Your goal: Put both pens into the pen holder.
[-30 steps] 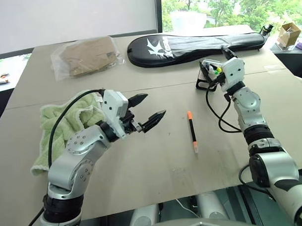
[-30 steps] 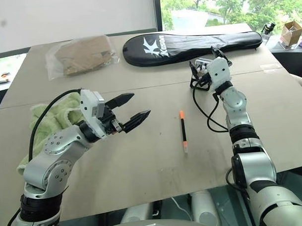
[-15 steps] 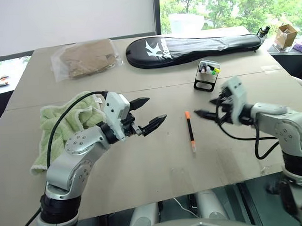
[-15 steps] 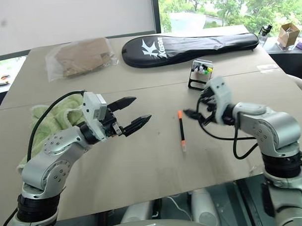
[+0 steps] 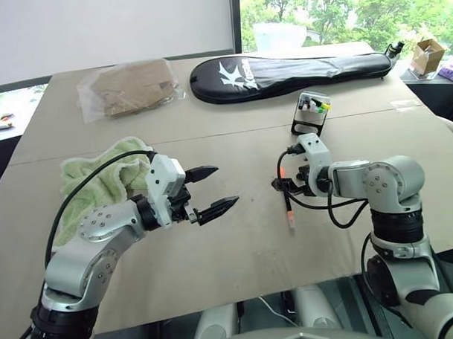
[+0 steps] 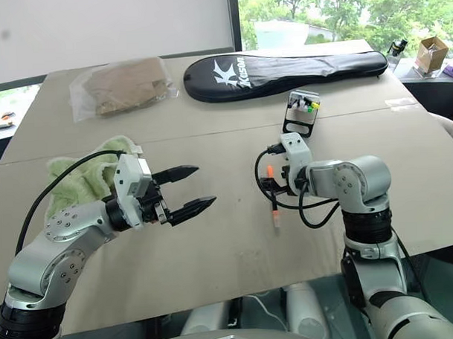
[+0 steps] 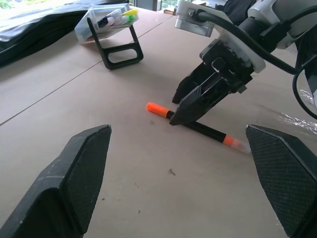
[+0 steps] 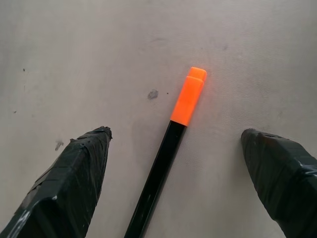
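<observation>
Right wrist view looked straight down on the orange-capped pen (image 8: pixel 171 148), which lay flat on the table (image 8: pixel 74 49) between the two spread fingers (image 8: pixel 69 183) of the right gripper (image 5: pixel 280 184); neither finger touched it, and the pen's lower length ran out of the picture. In the left wrist view that gripper's tips came down on the pen near its orange cap, though whether they rested on the barrel or only on the board beside it could not be told. The left gripper (image 5: pixel 212 191) hung wide open and empty over bare table, well apart from the pen. The pen holder (image 5: pixel 311 113) stood further back on the table, near the long black bag (image 5: pixel 290 65); yellow and green caps showed at its top, but its other contents were too small to make out. A green towel (image 5: pixel 93 185) was partly hidden behind the left arm. A clear bag holding something brown (image 5: pixel 130 85) lay at the far left.
</observation>
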Robot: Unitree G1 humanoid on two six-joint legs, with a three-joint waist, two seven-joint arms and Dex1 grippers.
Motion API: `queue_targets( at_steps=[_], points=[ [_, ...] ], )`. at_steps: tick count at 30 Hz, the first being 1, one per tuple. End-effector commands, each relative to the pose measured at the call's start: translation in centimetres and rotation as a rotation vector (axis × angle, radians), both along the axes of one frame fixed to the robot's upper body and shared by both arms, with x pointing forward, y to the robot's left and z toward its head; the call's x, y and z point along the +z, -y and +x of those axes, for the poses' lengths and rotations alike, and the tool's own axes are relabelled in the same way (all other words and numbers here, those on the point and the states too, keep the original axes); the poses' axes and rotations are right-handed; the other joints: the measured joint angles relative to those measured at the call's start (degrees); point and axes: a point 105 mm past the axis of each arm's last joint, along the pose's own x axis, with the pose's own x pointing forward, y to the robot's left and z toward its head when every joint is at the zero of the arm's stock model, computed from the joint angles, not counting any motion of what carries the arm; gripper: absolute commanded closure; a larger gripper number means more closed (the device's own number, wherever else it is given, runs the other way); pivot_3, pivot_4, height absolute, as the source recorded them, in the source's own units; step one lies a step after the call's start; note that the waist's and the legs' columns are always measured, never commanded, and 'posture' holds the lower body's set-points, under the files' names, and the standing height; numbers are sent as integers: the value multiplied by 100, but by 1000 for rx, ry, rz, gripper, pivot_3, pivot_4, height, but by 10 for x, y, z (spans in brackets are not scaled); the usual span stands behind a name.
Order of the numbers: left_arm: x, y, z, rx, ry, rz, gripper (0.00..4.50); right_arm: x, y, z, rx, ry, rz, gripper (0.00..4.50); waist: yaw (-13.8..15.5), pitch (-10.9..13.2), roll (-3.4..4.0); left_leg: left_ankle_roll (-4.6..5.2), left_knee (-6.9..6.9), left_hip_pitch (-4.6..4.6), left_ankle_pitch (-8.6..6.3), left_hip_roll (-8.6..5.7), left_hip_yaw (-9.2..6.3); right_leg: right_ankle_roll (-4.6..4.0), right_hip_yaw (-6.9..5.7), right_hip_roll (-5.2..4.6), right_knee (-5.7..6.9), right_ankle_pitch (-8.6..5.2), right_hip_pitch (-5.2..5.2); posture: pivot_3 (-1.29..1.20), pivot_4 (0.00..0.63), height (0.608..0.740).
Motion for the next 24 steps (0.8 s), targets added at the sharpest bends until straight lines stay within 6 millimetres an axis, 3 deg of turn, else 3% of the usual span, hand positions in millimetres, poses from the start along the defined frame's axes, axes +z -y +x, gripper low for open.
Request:
queue_targets(
  at_steps=[1,3,10,13,16,19,20,22,24],
  points=[
    [8,6,-8,-18,39,-12,0,-9,-2,3,-21,-36,-50,268,-36,-12,-10,0,0,4,0,2,0,12,1,0,2,-8,4,0,150,740],
    [7,6,-9,-19,35,-11,0,-14,-7,2,12,-50,-93,911,-86,-21,-21,0,1,8,0,5,-1,14,1,0,3,-10,7,0,150,740],
    [7,5,-8,-5,40,-15,0,-26,-25,-9,143,-29,-199,4355,-136,-29,-26,0,-4,7,0,6,0,-6,0,6,3,3,1,0,150,740],
    [6,5,-9,8,42,-19,0,-22,-23,-7,178,51,-226,4479,-139,-31,-27,0,-8,8,0,11,0,1,0,11,2,-2,0,0,150,740],
    [6,4,-10,19,42,-25,0,2,-18,0,205,231,-178,4479,-125,-30,-26,0,-7,5,0,23,-1,15,0,11,-1,-11,0,0,150,740],
    [5,4,-10,25,40,-27,0,49,-16,5,226,451,46,4479,-108,-22,-22,0,-7,-6,0,21,0,17,2,9,-4,-12,-9,0,150,740],
    [5,5,-9,27,41,-29,0,78,-16,5,246,562,205,4479,-106,-17,-21,0,-7,-10,0,21,1,17,3,9,-4,-11,-12,0,150,740],
    [5,6,-7,30,45,-33,0,124,-8,6,269,824,332,4479,-103,-4,-7,0,-7,-14,-1,21,2,40,4,10,-7,2,-14,0,150,740],
    [6,6,-5,30,50,-34,0,138,-4,9,283,923,332,4479,-94,-2,-5,1,-7,-15,-1,21,1,42,3,9,-9,2,-13,0,150,740]
  ],
)
